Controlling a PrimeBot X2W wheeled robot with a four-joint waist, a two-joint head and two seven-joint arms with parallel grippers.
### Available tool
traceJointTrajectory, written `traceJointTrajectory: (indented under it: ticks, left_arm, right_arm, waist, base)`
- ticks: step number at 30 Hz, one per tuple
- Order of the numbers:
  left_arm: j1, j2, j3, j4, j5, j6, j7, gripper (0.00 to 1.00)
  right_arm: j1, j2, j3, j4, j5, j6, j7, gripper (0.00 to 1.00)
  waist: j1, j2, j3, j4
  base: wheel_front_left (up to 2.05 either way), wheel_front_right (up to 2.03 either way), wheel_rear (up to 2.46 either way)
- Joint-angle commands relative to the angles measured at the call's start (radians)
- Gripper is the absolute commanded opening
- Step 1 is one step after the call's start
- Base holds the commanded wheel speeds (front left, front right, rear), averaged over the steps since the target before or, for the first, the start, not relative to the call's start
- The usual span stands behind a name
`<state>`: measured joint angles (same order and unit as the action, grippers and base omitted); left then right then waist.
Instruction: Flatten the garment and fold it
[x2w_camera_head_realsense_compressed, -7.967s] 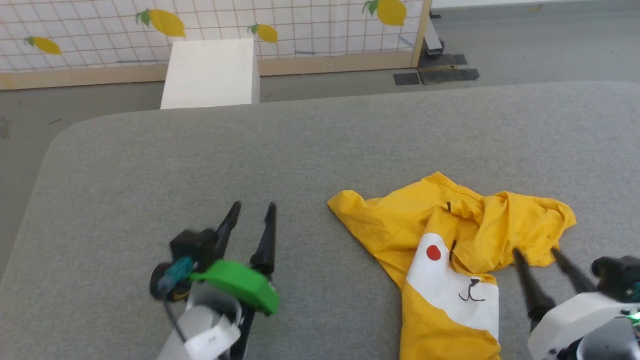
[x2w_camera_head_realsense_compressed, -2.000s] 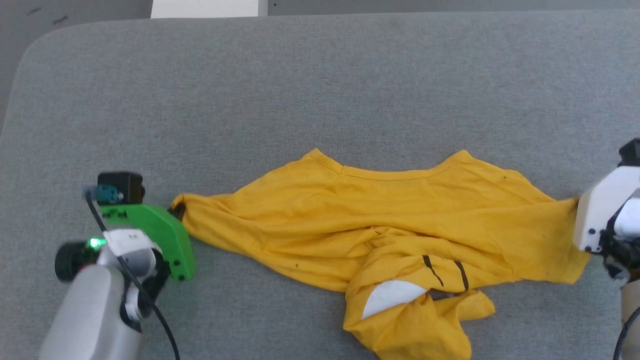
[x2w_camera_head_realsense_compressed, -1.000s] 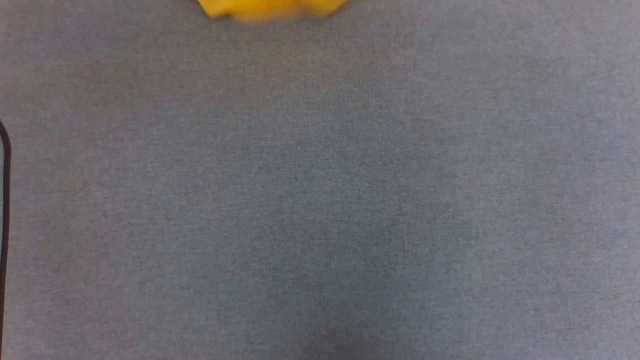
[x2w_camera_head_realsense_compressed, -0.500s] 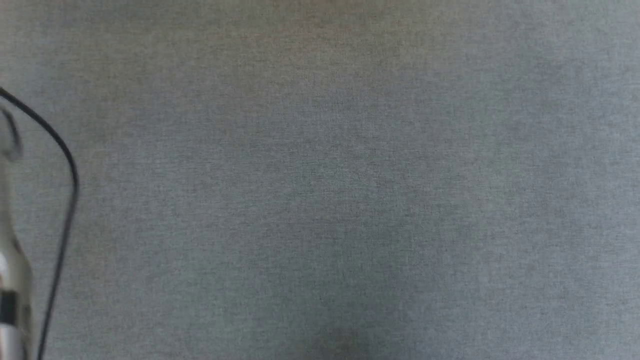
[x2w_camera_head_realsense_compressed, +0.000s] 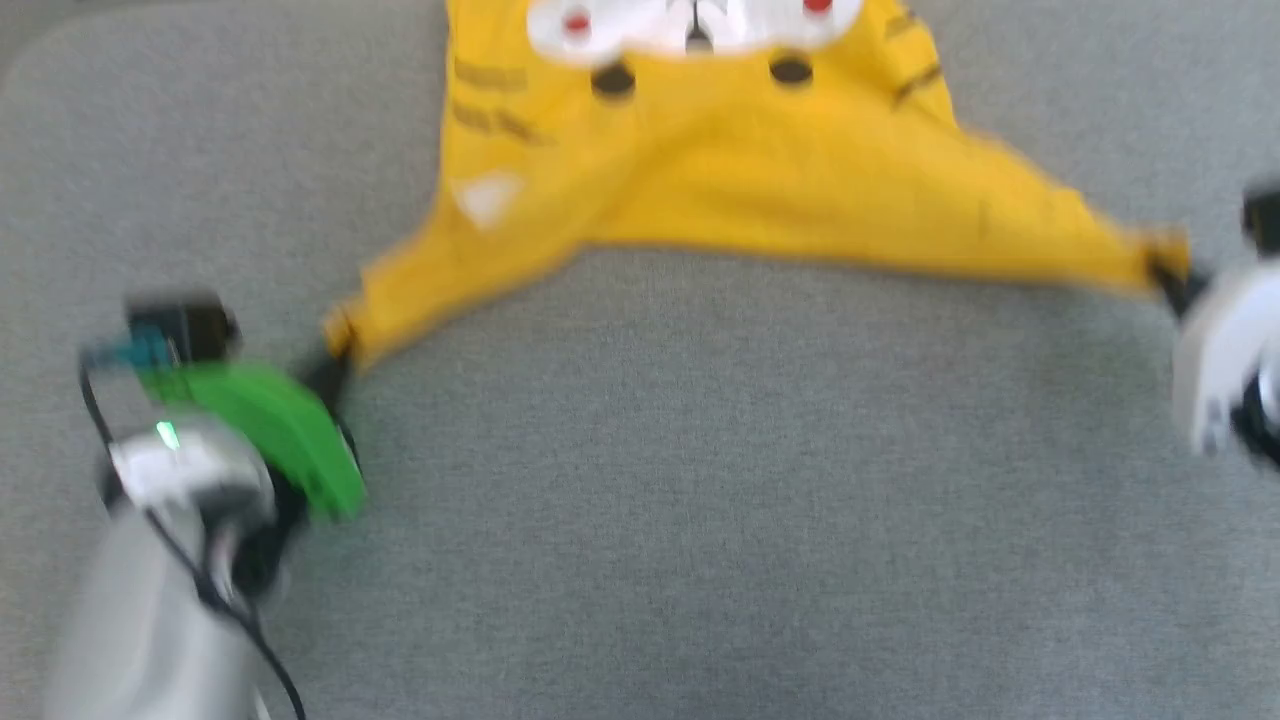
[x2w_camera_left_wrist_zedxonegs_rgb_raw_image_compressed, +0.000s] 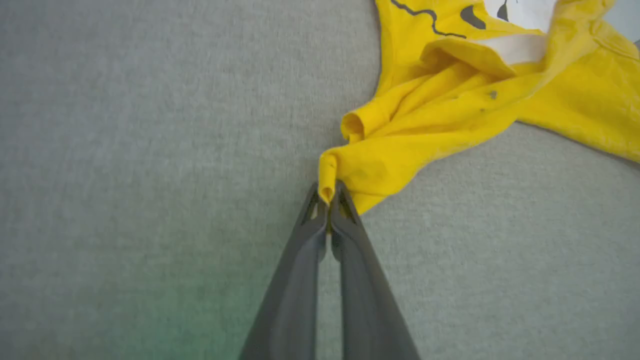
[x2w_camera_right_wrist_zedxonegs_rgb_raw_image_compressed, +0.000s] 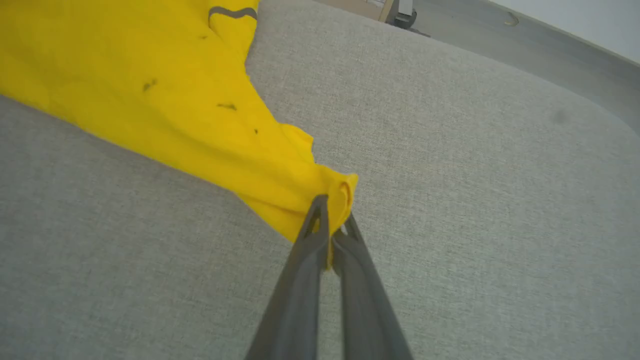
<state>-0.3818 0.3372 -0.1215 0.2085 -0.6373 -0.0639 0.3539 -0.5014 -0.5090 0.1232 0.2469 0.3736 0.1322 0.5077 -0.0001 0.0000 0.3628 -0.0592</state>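
- Stretching the yellow top (x2w_camera_head_realsense_compressed: 760, 190) flat: my left pincer (x2w_camera_left_wrist_zedxonegs_rgb_raw_image_compressed: 327, 194) and right pincer (x2w_camera_right_wrist_zedxonegs_rgb_raw_image_compressed: 334, 222) each pinch a corner, shut tight.
- It spreads, print up, toward the grey surface's (x2w_camera_head_realsense_compressed: 640, 500) far edge.
- Next, I judge: lower it smoothly, keeping tension.

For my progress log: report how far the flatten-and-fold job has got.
Done: both ends are gripped, the left jaws shut on one end of the garment, the right jaws shut on the other. In hand: flattening; the cloth is stretched between them over the grey pad, face print showing, but bunched near the left grip. Left: laying it smooth, then every fold.
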Motion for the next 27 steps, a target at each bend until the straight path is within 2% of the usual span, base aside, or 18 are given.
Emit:
traceJointTrajectory:
  ticks: [1,7,11,16,20,27]
  left_arm:
    - [0.073,-0.017,0.011,-0.036,-0.036,0.023,0.026,0.0]
    - [0.307,-0.025,0.008,-0.158,-0.09,0.078,0.12,0.0]
    - [0.406,-0.036,0.028,-0.182,-0.11,0.119,0.125,0.0]
    - [0.505,-0.046,0.039,-0.204,-0.113,0.17,0.135,0.0]
    - [0.548,-0.059,0.041,-0.219,-0.119,0.187,0.13,0.0]
    - [0.56,-0.073,0.025,-0.215,-0.118,0.191,0.125,0.0]
  right_arm:
    - [0.068,-0.002,-0.029,-0.048,0.02,-0.002,0.046,0.0]
    - [0.371,0.047,-0.188,-0.246,-0.004,-0.002,0.218,0.0]
    - [0.516,0.137,-0.294,-0.319,-0.048,-0.002,0.296,0.0]
    - [0.654,0.293,-0.428,-0.387,-0.099,-0.002,0.359,0.0]
    - [0.717,0.402,-0.484,-0.404,-0.114,-0.002,0.367,0.0]
    - [0.715,0.454,-0.508,-0.313,-0.117,-0.002,0.274,0.0]
  waist:
    - [0.0001,0.0,-0.066,0.004]
    - [0.0001,0.0,-0.134,0.017]
    - [0.0001,0.0,-0.175,0.026]
    - [0.0001,0.0,-0.205,0.044]
    - [0.0001,0.0,-0.209,0.053]
    - [0.0001,0.0,-0.201,0.062]
  base:
    - [0.0,0.0,0.0]
    - [0.0,0.0,0.0]
    - [0.0,0.0,0.0]
    - [0.0,0.0,0.0]
    - [0.0,0.0,0.0]
    - [0.0,0.0,0.0]
